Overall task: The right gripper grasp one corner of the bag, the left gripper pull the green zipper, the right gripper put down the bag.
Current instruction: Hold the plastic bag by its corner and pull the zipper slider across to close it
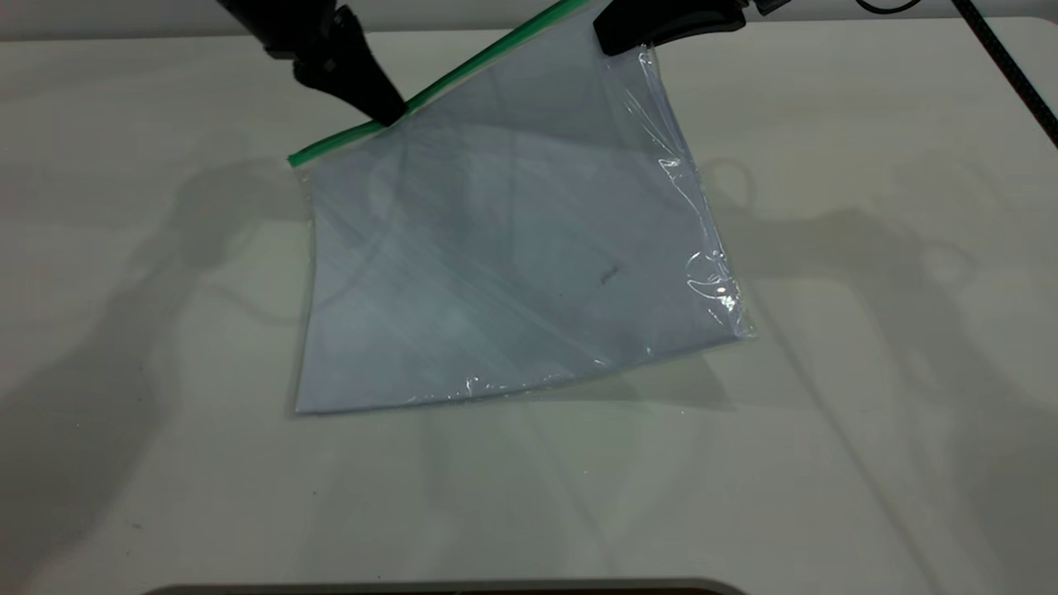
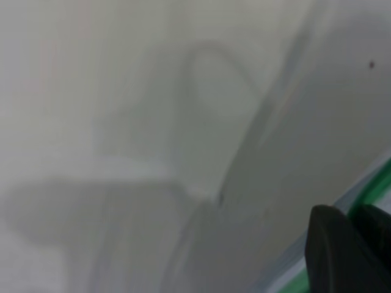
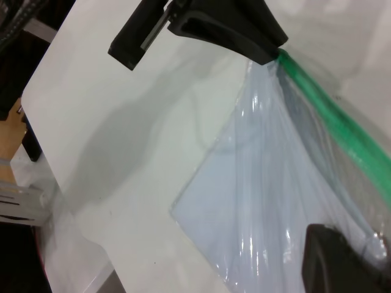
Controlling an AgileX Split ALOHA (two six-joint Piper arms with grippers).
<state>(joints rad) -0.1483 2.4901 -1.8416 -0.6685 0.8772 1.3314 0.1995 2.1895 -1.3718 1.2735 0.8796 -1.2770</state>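
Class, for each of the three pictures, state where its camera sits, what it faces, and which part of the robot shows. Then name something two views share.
Exterior view: above the white table, facing both arms, looking down on the flat clear plastic bag; left pincer and right pincer show.
Left wrist view: on the left arm, close to the bag; its dark fingertips show.
Right wrist view: on the right arm, looking along the lifted bag; its own fingertip and the left pincer show.
Shared: the narrow bright green zipper strip appears in all three.
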